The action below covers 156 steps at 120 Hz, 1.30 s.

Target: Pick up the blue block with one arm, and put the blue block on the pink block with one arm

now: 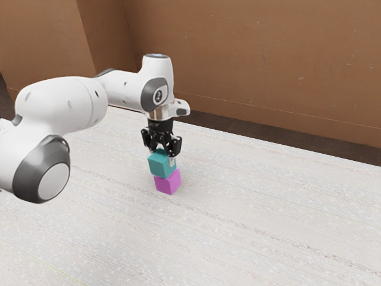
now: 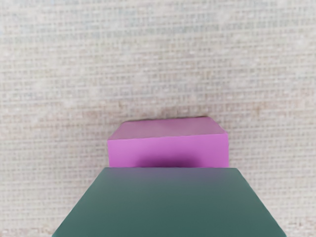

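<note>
Can't make out any text, labels or numbers from my end, just a tiny dark mark on the arm [image 1: 158,94] joint, too small to read

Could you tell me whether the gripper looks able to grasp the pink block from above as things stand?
Probably not: the blue block sits on the pink block, right under the gripper, covering its top. The pink block's sides look free on the table, so a lower approach might work.
</note>
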Available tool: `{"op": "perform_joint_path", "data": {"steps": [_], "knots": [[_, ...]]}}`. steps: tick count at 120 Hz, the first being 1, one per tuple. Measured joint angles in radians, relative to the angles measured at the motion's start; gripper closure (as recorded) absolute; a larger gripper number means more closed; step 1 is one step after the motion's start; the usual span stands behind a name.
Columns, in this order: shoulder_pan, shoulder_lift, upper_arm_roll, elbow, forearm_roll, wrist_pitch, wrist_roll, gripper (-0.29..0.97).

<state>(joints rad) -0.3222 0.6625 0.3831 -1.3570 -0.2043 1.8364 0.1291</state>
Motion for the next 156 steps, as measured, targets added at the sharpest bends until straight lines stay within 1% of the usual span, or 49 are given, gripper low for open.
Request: {"op": "perform_joint_path", "data": {"steps": [41, 50, 59, 82, 96, 110, 115, 156], "knots": [[-0.001, 0.004, 0.000, 0.011, 0.004, -0.002, -0.026, 0.37], [-0.002, 0.004, 0.000, 0.011, 0.004, -0.002, -0.029, 0.27], [-0.002, 0.004, 0.000, 0.011, 0.002, -0.003, -0.031, 0.19], [-0.004, 0.002, 0.000, 0.012, 0.001, -0.004, -0.035, 0.08], [-0.021, -0.040, 0.000, 0.024, 0.006, -0.015, -0.036, 0.04], [-0.025, -0.142, 0.000, 0.011, 0.027, -0.039, -0.038, 0.03], [-0.023, -0.162, 0.000, 0.001, 0.033, -0.045, -0.038, 0.02], [-0.013, -0.178, -0.003, -0.018, 0.048, -0.063, -0.038, 0.00]]}}
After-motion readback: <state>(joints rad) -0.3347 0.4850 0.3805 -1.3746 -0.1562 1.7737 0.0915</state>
